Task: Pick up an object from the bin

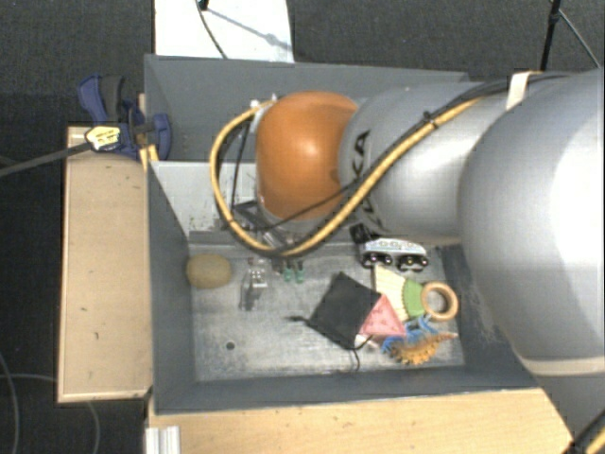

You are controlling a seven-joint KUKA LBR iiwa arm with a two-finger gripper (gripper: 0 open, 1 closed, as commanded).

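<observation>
Tan rounded lump (208, 270) being seen lying at left of bin (236, 350) floor. Claw (252, 288) being held low just right of it, apart; its opening and hold cannot be told. Black flat pouch (342, 308) being seen mid-floor; white toy car (392, 251), pink triangle (383, 320), tape ring (440, 301) being seen bunched at right.

Arm (444, 159) comes in from the right, with its orange cover (298, 149) over the back middle of the bin (172, 291) and a yellow cable (219, 173) looped round it. Tool (251, 289) is low over bare floor, left of centre, with nothing seen in it. Tan rounded lump (208, 270) is near its left, apart. Black pouch (342, 308) lies to the right of the tool. Heap at right: toy car (392, 251), pink triangle (384, 321), green piece (413, 298), tape ring (440, 302), orange-blue bit (417, 347).
</observation>
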